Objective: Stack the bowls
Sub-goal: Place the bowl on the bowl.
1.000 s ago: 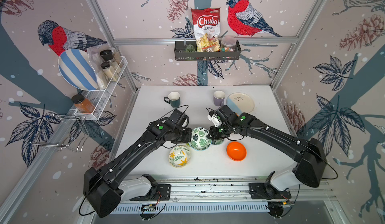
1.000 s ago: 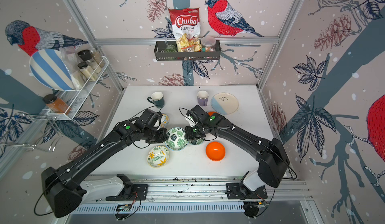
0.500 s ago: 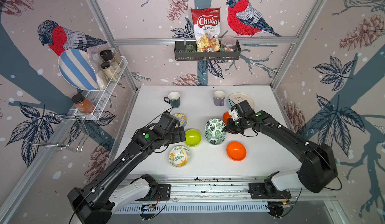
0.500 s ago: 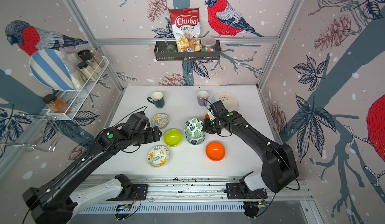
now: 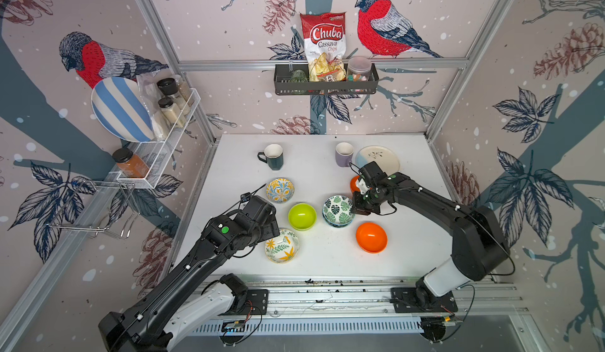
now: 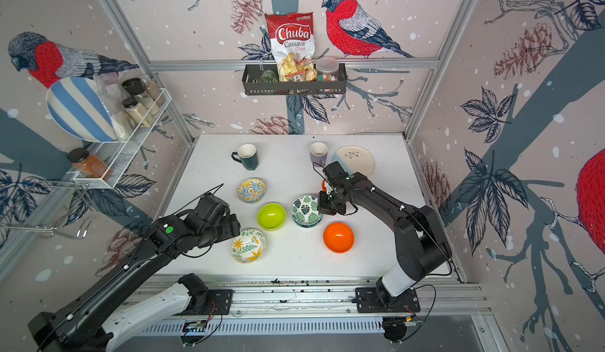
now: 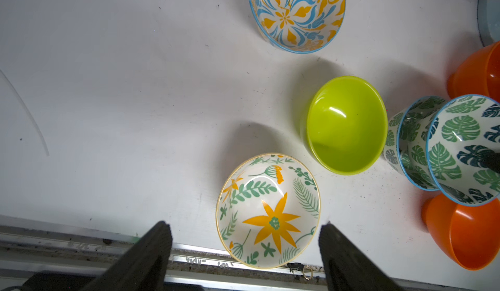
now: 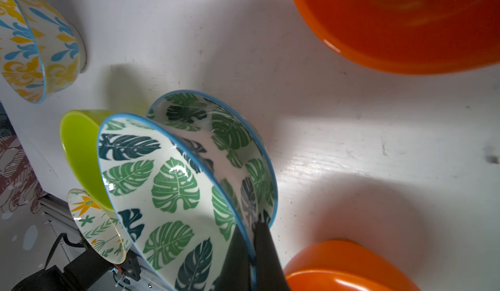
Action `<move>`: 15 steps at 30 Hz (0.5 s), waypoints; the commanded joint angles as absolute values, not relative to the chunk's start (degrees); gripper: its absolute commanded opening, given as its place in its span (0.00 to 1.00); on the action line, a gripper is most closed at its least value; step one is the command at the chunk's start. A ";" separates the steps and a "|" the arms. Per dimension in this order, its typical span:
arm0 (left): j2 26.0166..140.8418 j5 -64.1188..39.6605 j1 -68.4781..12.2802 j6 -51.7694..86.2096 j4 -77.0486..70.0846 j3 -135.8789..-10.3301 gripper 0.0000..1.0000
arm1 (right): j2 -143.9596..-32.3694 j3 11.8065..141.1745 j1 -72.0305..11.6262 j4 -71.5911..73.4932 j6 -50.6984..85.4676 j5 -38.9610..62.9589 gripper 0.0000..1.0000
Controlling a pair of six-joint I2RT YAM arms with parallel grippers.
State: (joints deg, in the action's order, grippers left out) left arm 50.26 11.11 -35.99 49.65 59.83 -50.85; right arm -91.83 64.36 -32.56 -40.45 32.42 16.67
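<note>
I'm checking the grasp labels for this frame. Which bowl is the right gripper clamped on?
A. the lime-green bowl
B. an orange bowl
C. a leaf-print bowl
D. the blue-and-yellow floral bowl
C: in the right wrist view the right gripper pinches the blue rim of the upper leaf-print bowl, one finger inside and one outside, with the second leaf-print bowl just beneath it.
</note>
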 commanded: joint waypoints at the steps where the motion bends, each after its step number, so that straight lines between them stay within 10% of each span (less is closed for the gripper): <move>1: 50.36 12.09 -35.62 49.91 60.22 -50.64 0.87 | -92.89 65.04 -33.23 -39.67 31.36 15.55 0.00; 15: 49.90 11.09 -35.28 49.30 59.04 -49.31 0.86 | -95.01 65.17 -34.24 -38.89 31.38 15.06 0.00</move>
State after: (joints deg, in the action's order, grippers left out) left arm 49.80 11.09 -35.68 49.54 59.24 -49.63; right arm -94.78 64.71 -34.09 -39.44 31.62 15.38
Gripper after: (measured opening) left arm 0.862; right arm 0.057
